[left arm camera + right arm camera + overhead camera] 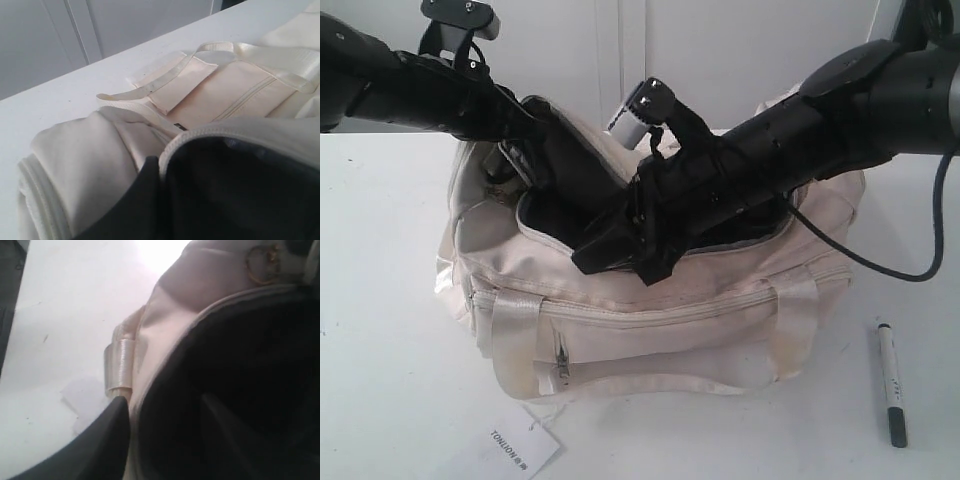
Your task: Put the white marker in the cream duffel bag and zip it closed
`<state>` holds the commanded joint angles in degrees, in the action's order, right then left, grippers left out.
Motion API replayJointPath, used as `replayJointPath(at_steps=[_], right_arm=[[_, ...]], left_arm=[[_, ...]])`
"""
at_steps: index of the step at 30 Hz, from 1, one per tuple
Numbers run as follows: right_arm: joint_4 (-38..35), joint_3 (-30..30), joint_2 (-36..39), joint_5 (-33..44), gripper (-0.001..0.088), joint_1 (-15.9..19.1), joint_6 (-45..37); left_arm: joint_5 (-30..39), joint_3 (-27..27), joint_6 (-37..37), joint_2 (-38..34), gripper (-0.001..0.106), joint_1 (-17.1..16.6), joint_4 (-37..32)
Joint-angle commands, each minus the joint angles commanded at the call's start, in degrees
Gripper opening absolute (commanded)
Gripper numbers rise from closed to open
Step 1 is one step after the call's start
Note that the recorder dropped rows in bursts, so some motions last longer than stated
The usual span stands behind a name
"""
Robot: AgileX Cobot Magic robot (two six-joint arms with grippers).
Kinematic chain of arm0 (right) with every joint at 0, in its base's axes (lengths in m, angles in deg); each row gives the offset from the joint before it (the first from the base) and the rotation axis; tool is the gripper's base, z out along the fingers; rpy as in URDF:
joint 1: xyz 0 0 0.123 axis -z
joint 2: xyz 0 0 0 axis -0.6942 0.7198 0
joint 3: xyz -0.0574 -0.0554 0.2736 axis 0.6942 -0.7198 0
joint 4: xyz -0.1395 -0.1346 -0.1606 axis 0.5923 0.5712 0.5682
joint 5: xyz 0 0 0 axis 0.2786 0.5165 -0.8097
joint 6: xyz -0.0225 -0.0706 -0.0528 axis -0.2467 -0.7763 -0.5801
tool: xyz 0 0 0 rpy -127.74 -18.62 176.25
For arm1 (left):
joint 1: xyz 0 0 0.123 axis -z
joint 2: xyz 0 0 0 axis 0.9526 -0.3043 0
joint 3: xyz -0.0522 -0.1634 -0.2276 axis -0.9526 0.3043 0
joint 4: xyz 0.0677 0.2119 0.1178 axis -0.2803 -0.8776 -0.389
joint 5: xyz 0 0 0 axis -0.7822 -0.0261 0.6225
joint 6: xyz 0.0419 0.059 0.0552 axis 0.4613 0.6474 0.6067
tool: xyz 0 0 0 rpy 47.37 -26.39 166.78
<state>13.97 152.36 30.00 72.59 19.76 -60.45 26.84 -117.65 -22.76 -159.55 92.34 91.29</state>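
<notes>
At the cream duffel bag's (650, 330) ten o'clock, the left gripper (525, 160) sits in the unzipped mouth (jaws hidden, so I cannot tell its grip). The right gripper (162, 400) is spread, straddling the rim. The white marker (892, 380) lies on the table (380, 350) at four o'clock.

Bright even lighting, faint soft shadows, right wrist view blurred with blown-out glare

The cream duffel bag (650, 330) has a black lining (235, 190), the white marker (890, 372) a dark grey-green cap (897, 428), the white paper tag (523, 450) black lettering, the table (380, 300) plain white.
</notes>
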Motion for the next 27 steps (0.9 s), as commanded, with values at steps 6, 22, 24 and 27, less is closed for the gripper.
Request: replayJointPath(at_steps=[6, 22, 24, 27], right_arm=[[0.0, 0.0, -5.17, -15.82, 0.0441, 0.0, 0.0], [25.25, -0.1, -0.47, -15.76, 0.0507, 0.0, 10.83], [27.35, -0.1, 0.15, -15.76, 0.0507, 0.0, 12.25], [33.99, -0.1, 1.53, -16.29, 0.0506, 0.0, 18.41]], left_arm=[[0.1, 0.0, 0.0, 0.0, 0.0, 0.0, 0.0], [0.26, 0.0, 0.0, 0.0, 0.0, 0.0, 0.0], [0.26, 0.0, 0.0, 0.0, 0.0, 0.0, 0.0], [0.26, 0.0, 0.0, 0.0, 0.0, 0.0, 0.0]])
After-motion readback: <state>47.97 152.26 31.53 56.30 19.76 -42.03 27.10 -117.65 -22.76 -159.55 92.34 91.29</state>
